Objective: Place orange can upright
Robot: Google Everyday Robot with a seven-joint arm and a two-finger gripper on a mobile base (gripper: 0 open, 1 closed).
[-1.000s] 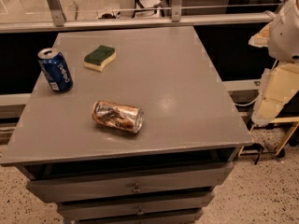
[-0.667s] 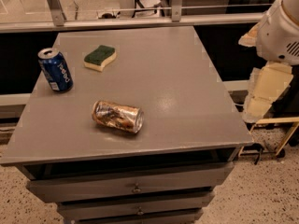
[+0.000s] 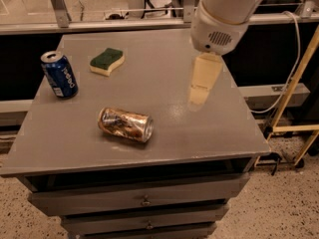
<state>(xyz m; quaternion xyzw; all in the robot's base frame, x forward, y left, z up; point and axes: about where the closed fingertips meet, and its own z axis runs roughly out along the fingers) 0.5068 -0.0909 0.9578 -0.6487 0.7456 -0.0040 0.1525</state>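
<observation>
**A:** Grey table (image 3: 219,133), drawers (image 3: 144,200) under it. What stands furthest left?

**B:** A blue can (image 3: 60,75), upright near the back left corner with its silver top facing up.

**A:** And to the right of that?

**B:** A sponge (image 3: 107,61), green on top and yellow beneath. It lies flat toward the back, near the blue can but apart from it.

**A:** Where is the orange can (image 3: 124,124)?

**B:** On its side, toward the front of the table and left of the middle. It lies roughly left to right, and the silver end on the right faces slightly toward the front. Nothing touches it.

**A:** And the gripper (image 3: 200,91)?

**B:** It is right of the orange can and well apart from it, over the right half of the table. It is a cream-coloured piece hanging from the white arm (image 3: 224,14) that comes in from the top, and it points down at the table. I can't tell whether it is open or closed. The orange can is not in it.

**A:** Anything past the right edge?

**B:** A yellow frame (image 3: 294,93) and a white cable (image 3: 297,59), over a speckled floor (image 3: 279,203).
</observation>
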